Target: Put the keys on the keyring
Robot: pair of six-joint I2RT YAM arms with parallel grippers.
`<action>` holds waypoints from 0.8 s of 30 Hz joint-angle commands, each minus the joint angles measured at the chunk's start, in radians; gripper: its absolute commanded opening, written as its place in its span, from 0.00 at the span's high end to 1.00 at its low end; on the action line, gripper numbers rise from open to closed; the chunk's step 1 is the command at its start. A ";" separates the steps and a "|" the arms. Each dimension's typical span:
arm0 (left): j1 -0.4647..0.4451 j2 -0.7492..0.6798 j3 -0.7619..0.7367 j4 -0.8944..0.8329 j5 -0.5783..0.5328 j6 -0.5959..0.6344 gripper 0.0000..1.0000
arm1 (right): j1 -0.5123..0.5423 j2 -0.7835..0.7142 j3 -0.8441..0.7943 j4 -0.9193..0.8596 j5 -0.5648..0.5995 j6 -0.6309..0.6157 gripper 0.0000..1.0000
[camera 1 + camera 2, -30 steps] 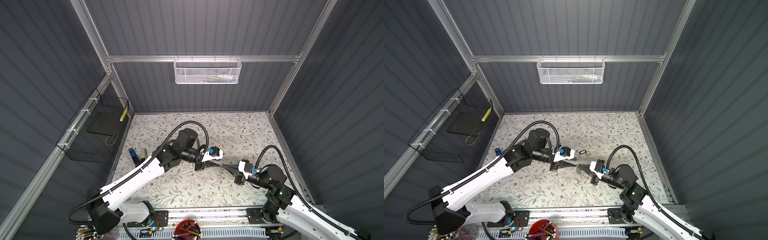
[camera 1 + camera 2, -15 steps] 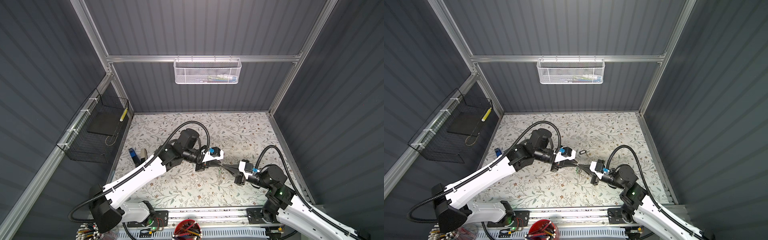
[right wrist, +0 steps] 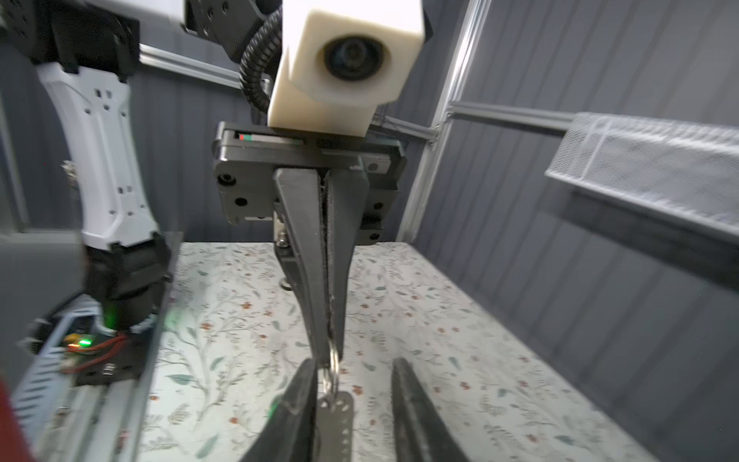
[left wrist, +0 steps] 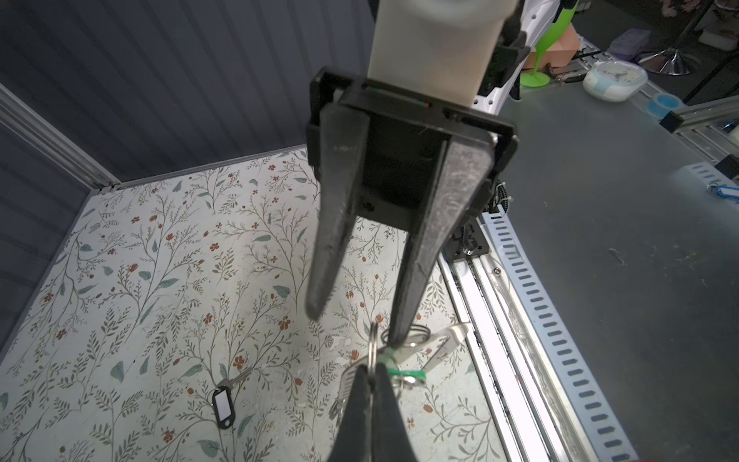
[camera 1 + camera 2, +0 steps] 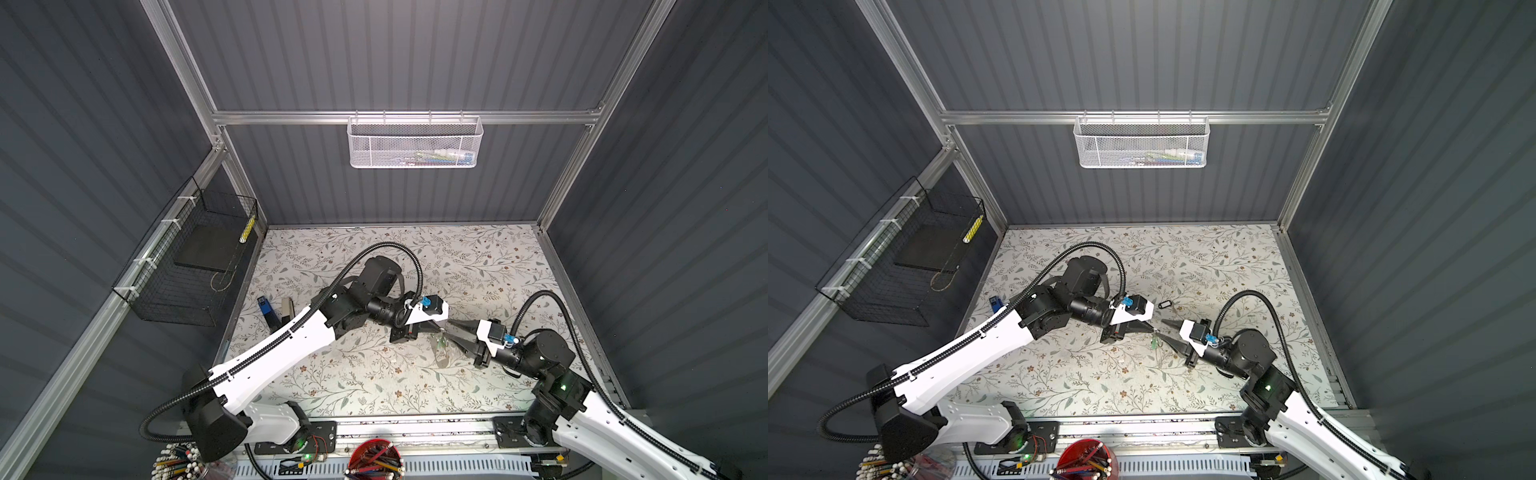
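So here's where it's at: the left gripper is pressed fully together on a small wire ring, holding it up off the table around mid-workspace. Hanging right under that ring in the right wrist view is a flat grey strip with a row of little holes, which I'm reading as the keyring. The green-tagged key dangles in the same bundle, just beside the left gripper's tips. In both top views you only get a speck of green there. The right gripper sits nose to nose with the left one, jaws spread and holding nothing, with one finger right next to the wire ring and the other off to the side. Honestly, I can't tell from any angle whether the green key is properly threaded onto the keyring or just bunched up with it. It's too small and there's too much finger in the way. The black-tagged key is the clear leftover: it lies flat on the table by itself, apart from both grippers. So my guess is halfway at best, one key maybe on and one definitely not. What's left looks like sorting out the hanging bundle, then grabbing the black one and feeding it on, which is gonna be fiddly with parts this tiny.
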 commanded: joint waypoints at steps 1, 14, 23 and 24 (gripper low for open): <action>-0.008 0.033 0.122 -0.205 -0.106 0.073 1.00 | 0.003 -0.061 0.030 -0.058 0.141 -0.004 0.58; -0.059 0.189 0.366 -0.467 -0.241 0.140 1.00 | 0.004 0.038 0.139 -0.238 0.064 -0.018 0.64; -0.088 0.232 0.438 -0.509 -0.273 0.130 1.00 | 0.007 0.080 0.120 -0.200 -0.037 -0.030 0.76; -0.090 0.236 0.442 -0.513 -0.277 0.128 1.00 | 0.007 0.080 0.112 -0.189 -0.047 -0.029 0.76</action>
